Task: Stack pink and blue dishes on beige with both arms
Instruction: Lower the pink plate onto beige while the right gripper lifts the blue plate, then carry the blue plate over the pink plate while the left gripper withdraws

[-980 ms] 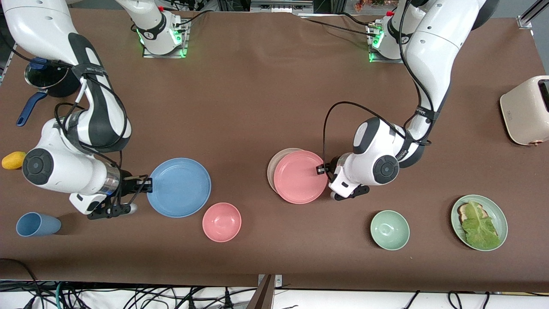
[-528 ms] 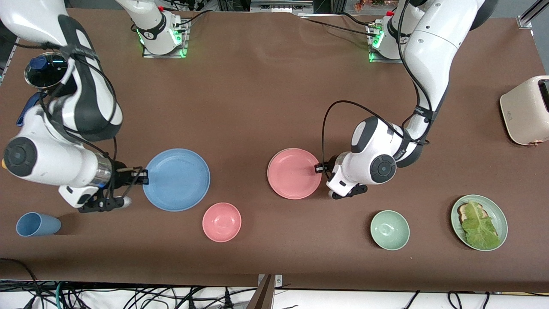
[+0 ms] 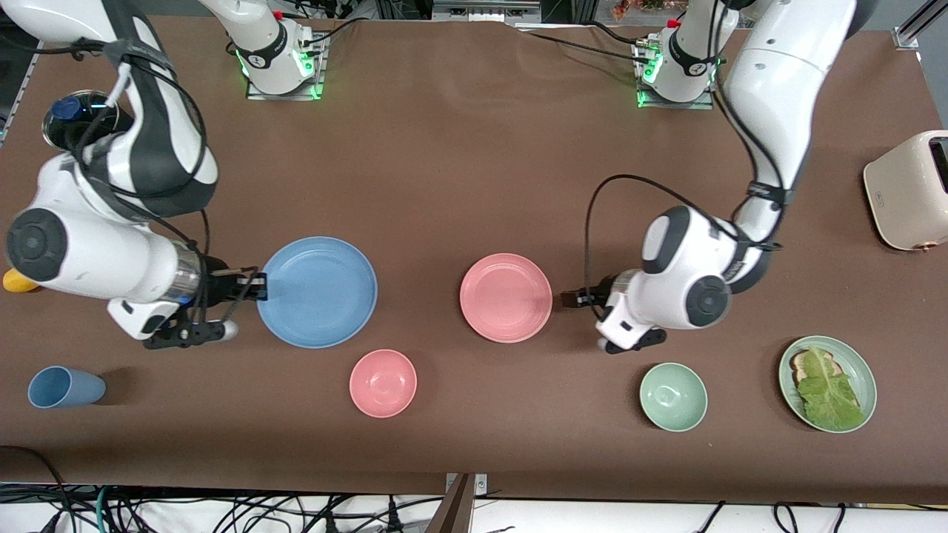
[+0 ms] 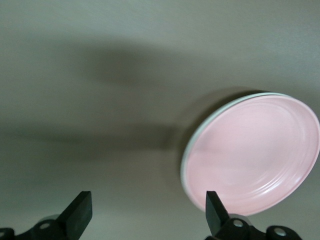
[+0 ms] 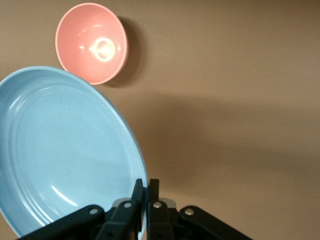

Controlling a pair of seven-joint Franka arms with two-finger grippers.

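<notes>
The table [image 3: 459,170] is covered with a brown cloth, and black cables hang below its edge nearest to the front camera. The landmark here is the pink plate [image 3: 506,297], which lies flat near the middle of the table. A thin pale rim shows under its edge in the left wrist view; it sits on the beige plate [image 4: 192,145], almost fully hiding it.

The left gripper [image 3: 574,298] is just beside the pink plate, toward the left arm's end of the table, and apart from it. Its fingers [image 4: 79,212] are spread wide and hold nothing.

The blue plate [image 3: 318,292] is well apart from the pink plate, toward the right arm's end. The right gripper [image 3: 255,286] pinches its rim, with the fingers pressed together on the edge. In the right wrist view the plate looks tilted, with its hollow side up. The plates are round, so they have no long axis.

The pink bowl [image 3: 383,383] stands nearer to the front camera than the pink plate. The green bowl [image 3: 672,397] is also nearer, toward the left arm's end. The cream toaster [image 3: 907,191] stands well apart from the pink plate, at the left arm's end of the table.
</notes>
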